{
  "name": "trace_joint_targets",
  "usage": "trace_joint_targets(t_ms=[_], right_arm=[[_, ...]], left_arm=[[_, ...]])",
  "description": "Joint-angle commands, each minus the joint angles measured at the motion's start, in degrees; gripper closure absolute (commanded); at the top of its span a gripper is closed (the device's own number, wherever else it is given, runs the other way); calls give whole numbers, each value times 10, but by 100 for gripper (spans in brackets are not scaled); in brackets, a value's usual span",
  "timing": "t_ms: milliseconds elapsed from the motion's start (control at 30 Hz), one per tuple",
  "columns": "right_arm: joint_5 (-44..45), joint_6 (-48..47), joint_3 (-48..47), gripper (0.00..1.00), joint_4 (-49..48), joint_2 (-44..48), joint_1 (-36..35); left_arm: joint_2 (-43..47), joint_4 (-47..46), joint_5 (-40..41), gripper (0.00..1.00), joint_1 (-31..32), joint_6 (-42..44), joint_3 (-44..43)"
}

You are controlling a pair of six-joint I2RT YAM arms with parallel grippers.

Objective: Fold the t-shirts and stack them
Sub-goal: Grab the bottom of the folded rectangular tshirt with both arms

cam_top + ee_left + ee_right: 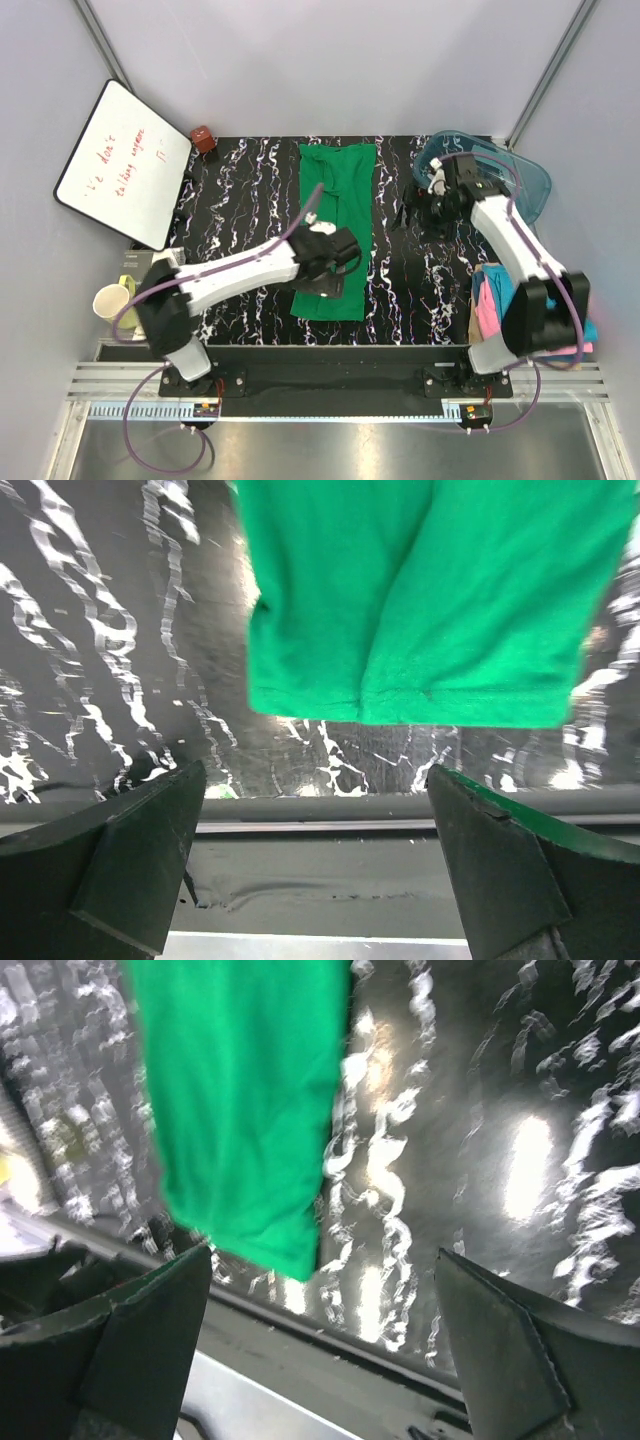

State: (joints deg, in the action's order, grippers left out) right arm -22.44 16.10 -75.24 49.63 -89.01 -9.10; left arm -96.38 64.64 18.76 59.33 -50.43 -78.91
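I see the green t-shirt (pixel 335 225) lying mid-desk (pixel 240 200) as a narrow strip, its long axis running far to near and its hem toward the arm bases. My left gripper (pixel 315 860) hangs over the hem end with its jaws spread. My right gripper (pixel 320 1340), off to the far right, is also spread.

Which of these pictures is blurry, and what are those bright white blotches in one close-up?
Top view: sharp, evenly lit green t-shirt. Left wrist view: slightly soft, near fingers out of focus. Right wrist view: most smeared, with light glare blotching the glossy table.
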Motion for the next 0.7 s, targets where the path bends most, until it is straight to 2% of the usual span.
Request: trace_joint_targets(t_ms=[0, 67, 133, 200, 267, 433, 467, 667], right_arm=[[-87, 44, 128, 0, -72, 84, -5], [-109, 74, 179, 0, -109, 109, -19], [-109, 108, 242, 0, -134, 147, -41], [-96, 135, 289, 0, -165, 176, -78], [-91, 177, 315, 1, -194, 184, -110], [-76, 266, 380, 14, -265, 169, -163], [-74, 275, 388, 20, -278, 163, -167], [-74, 286, 375, 36, -291, 87, -174]], left_arm=[[120, -11, 44, 1, -41, -18, 38], [171, -40, -9, 1, -68, -3, 103], [205, -110, -72, 2, -127, 15, 160], [247, -185, -163, 2, -186, 18, 246], [268, -227, -241, 3, -213, 22, 310], [235, -287, -300, 6, -226, 33, 347], [230, -299, -304, 7, -226, 34, 351], [172, -331, -317, 11, -226, 46, 327]])
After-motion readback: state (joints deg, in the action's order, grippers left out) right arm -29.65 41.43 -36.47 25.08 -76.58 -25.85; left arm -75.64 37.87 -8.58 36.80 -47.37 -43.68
